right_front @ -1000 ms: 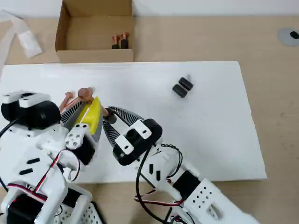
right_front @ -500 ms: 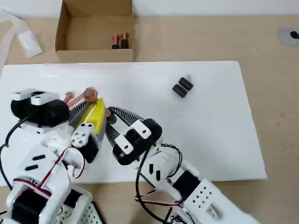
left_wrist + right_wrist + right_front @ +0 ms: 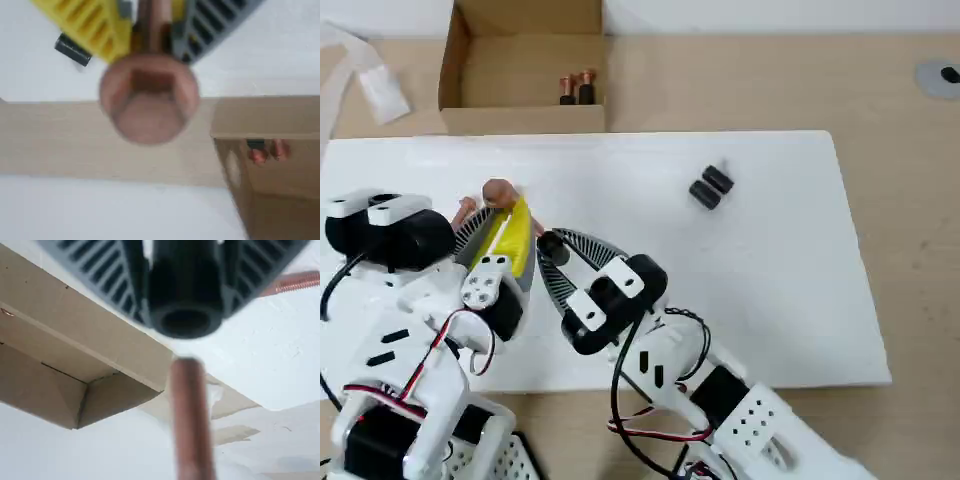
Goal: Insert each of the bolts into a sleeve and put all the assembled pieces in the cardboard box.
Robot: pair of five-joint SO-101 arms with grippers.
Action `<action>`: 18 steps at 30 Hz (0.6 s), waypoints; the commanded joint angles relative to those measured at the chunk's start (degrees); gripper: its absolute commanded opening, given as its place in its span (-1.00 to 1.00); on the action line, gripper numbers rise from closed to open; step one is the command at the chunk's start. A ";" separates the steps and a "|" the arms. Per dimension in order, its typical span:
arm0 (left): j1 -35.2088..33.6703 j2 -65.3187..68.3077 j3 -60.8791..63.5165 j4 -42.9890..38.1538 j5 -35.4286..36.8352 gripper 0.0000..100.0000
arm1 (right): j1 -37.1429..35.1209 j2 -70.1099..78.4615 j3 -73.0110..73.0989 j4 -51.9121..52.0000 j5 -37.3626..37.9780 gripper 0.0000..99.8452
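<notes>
- Holding a copper bolt (image 3: 500, 190) by its shank, the left pincer (image 3: 502, 208) sits over the left part of the white board (image 3: 770, 280). The left wrist view shows the shank clamped between the yellow finger (image 3: 90, 22) and the grey finger (image 3: 215, 25), with the round head (image 3: 148, 97) sticking out past the tips.
- The right pincer (image 3: 548, 246) is closed on a black sleeve (image 3: 556, 252), just beside the left pincer and facing it.
- In the right wrist view the sleeve (image 3: 185, 295) shows its open bore, and the tip of the bolt (image 3: 190, 415) stands just in front of that bore, not inside it.
- A second bolt (image 3: 465, 212) lies on the board next to the left pincer.
- Two loose sleeves (image 3: 710, 187) lie side by side, touching or nearly so, farther right on the board, well apart from both arms.
- The cardboard box (image 3: 455, 70) stands on the wooden worktop (image 3: 900, 150) at the board's far edge. Two assembled pieces (image 3: 577, 88) rest inside it against the right wall.
</notes>
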 commanded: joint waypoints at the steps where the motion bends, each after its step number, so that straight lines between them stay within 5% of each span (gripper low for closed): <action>1: 3.25 0.04 -0.26 0.97 -0.44 -0.99 | 0.92 -1.54 -0.40 -1.58 0.18 -0.98; 18: -2.73 0.04 1.23 -0.44 -0.62 -0.99 | 0.92 -1.54 -0.40 -1.58 0.18 -0.98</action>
